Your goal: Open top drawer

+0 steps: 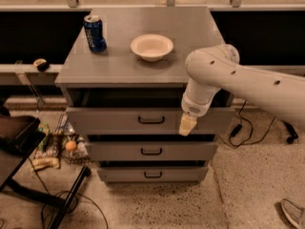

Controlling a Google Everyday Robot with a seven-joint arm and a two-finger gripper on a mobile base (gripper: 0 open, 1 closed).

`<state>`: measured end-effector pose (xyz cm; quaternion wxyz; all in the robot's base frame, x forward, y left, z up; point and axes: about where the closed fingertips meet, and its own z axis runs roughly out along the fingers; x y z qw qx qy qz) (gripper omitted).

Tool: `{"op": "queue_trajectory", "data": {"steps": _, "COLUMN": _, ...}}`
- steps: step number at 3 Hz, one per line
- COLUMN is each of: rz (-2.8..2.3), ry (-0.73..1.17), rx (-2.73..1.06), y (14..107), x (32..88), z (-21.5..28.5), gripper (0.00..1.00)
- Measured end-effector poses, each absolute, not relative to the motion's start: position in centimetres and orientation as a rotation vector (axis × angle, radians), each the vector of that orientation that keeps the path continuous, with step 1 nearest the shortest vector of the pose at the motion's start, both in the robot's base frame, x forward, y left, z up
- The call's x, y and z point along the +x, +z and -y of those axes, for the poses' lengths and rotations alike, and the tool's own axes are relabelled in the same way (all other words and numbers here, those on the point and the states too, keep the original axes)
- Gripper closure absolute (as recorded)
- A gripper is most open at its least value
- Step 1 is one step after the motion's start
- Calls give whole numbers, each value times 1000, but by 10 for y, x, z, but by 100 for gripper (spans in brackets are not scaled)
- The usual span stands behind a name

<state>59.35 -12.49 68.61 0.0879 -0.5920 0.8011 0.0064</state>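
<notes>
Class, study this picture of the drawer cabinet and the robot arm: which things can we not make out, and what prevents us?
All in the camera view:
1. Inside of the top drawer: dark, shadowed beneath the cabinet top.
2. Whether the gripper, right of the handle, touches the drawer front: cannot be told from this angle.
3. The arm: cut off by the right edge.
4. The shoe: cut off at the bottom right corner.
</notes>
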Motion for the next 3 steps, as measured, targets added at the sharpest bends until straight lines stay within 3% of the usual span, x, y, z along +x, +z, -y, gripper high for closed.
{"op": "queue_trajectory", "data": {"steps": 2, "rz": -2413, "ry": 17, "rx": -1748, "y": 688, "x": 580, "z": 132, "gripper": 95}}
{"op": "queue_trajectory", "data": {"steps": 3, "rz": -2413, "ry": 17, "rx": -1748, "y": 688, "x": 580, "z": 132, "gripper": 91}}
